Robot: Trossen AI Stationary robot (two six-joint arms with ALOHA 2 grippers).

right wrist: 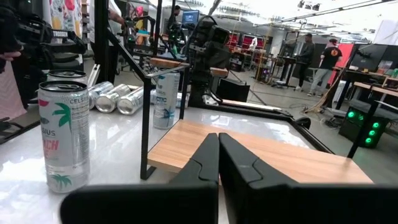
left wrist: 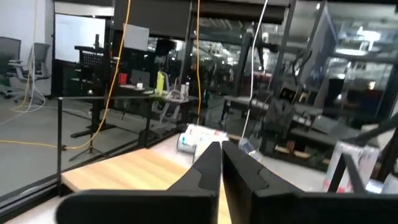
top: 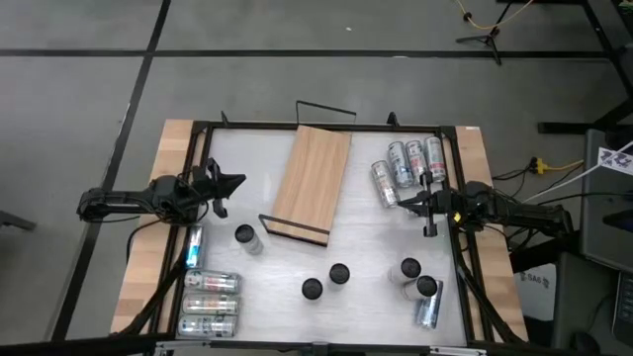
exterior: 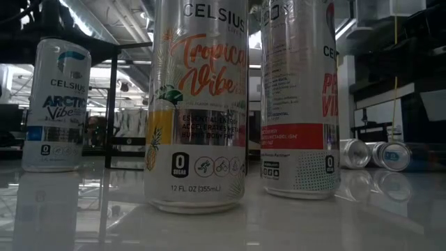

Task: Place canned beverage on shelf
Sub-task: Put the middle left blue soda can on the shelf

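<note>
Overhead: shelf [top: 313,184] lies bare, angled on the table [top: 366,259].
Low view only: Tropical Vibe can [exterior: 198,104] label readable.
Left gripper [top: 237,181]: fingers pressed together, empty.
Right gripper [top: 400,204]: likewise.

Tropical Vibe can [exterior: 197,104]: top cut off by the low view's upper edge.
Can beside it [exterior: 298,97]: top cut off too; red lettering runs out of sight round its side.
Shelf [left wrist: 140,171]: near part hidden behind the left wrist's own fingers [left wrist: 208,168].
Lying cans [left wrist: 199,138]: blurred, labels unreadable.
Cans from above [top: 210,302]: print too small to read.
</note>
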